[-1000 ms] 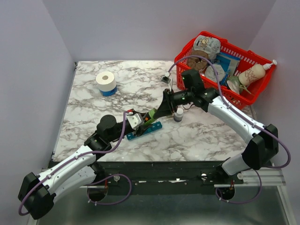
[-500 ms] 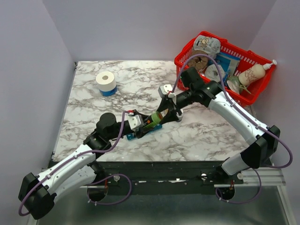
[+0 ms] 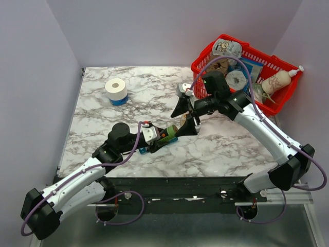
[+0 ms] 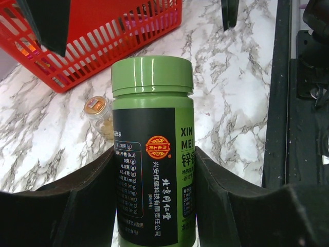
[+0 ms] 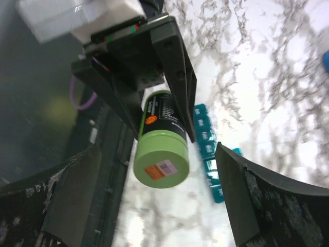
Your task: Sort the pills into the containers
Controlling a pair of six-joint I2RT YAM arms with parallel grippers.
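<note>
Right gripper (image 3: 186,117) hung wide open, facing the cap of the round green plastic bottle (image 3: 167,133). My left gripper (image 3: 156,137) clamped the bottle, tilted toward upper right, over the long teal plastic pill organiser (image 3: 172,138) at frame centre.

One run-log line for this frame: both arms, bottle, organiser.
left fingers: shut on green bottle | cap: on | right fingers: open, empty, facing cap | pill organiser: on table below bottle
</note>
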